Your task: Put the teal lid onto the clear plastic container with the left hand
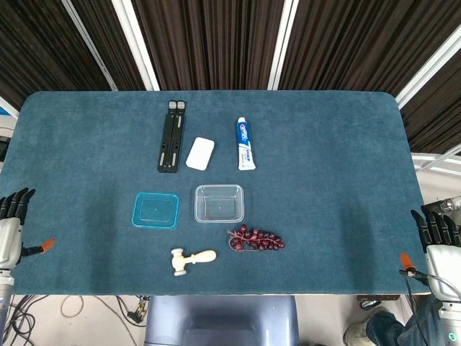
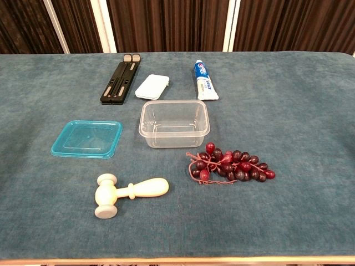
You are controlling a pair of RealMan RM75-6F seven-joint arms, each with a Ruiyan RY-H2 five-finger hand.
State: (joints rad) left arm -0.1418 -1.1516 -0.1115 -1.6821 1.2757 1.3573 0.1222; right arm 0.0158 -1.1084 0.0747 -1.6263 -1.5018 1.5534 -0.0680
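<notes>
Head view shows me my left hand [image 1: 10, 227] empty, fingers apart, well left of the teal lid [image 1: 155, 210] lying beside the clear plastic container [image 1: 219, 203].

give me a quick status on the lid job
Left robot hand and right robot hand open, off table edges. Teal lid flat beside clear container, untouched. Nothing between them.

A cream mallet [image 2: 129, 193], red grapes [image 2: 232, 163], toothpaste tube [image 2: 206, 80], white case [image 2: 152, 86] and possibly a folded black stand [image 2: 120, 78] lie on the blue table [image 2: 299, 111].

Teal lid [image 2: 87, 139] beside clear plastic container [image 2: 174, 123]
</notes>
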